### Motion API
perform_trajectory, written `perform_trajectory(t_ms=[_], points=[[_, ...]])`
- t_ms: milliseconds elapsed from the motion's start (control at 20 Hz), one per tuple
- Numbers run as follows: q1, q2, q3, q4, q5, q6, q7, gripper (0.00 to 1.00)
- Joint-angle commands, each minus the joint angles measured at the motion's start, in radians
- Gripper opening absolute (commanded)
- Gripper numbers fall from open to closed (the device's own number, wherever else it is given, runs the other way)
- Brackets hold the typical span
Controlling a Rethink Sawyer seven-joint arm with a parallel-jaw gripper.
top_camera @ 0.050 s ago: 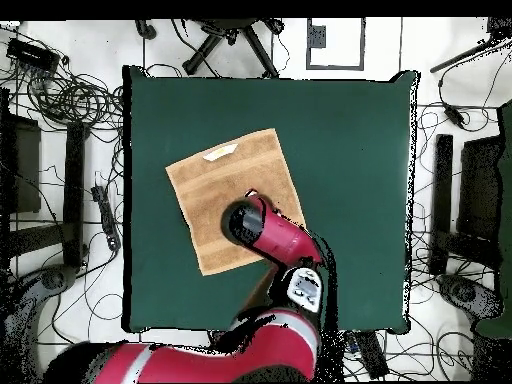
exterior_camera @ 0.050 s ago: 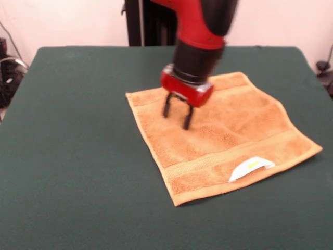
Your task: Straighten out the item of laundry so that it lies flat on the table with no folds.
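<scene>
The item of laundry (exterior_camera @ 0.050 s ago: 223, 138), an orange-tan towel with woven border bands, lies spread out on the dark green table (exterior_camera @ 0.050 s ago: 78, 156), turned at an angle to the table's edges. Its white-and-yellow tag (exterior_camera @ 0.050 s ago: 251, 167) sits at the near edge. In the overhead view the towel (top_camera @ 0.050 s ago: 205, 195) shows as a tilted square with the tag (top_camera @ 0.050 s ago: 220, 152) at its far edge. My gripper (exterior_camera @ 0.050 s ago: 177, 113) hangs over the towel's far left part, open, its two dark fingers apart with nothing between them, tips close to the cloth. From overhead the arm (top_camera @ 0.050 s ago: 262, 228) hides the fingers.
Green tabletop (top_camera @ 0.050 s ago: 350, 150) shows on all sides of the towel. Cables and chair bases (top_camera @ 0.050 s ago: 235, 40) lie on the floor around the table. The dark pedestal column (exterior_camera @ 0.050 s ago: 151, 23) stands behind the far edge.
</scene>
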Motion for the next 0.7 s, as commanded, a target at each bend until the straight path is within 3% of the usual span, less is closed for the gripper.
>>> perform_trajectory(t_ms=[50,350,450,700], points=[[-0.13,-0.005,0.091,-0.037,-0.137,-0.033,0.011,1.0],[-0.17,-0.007,0.145,-0.011,-0.2,-0.067,0.072,1.0],[-0.169,-0.045,0.145,0.022,-0.22,-0.074,0.09,1.0],[-0.272,-0.182,0.204,0.14,-0.35,-0.096,0.044,1.0]])
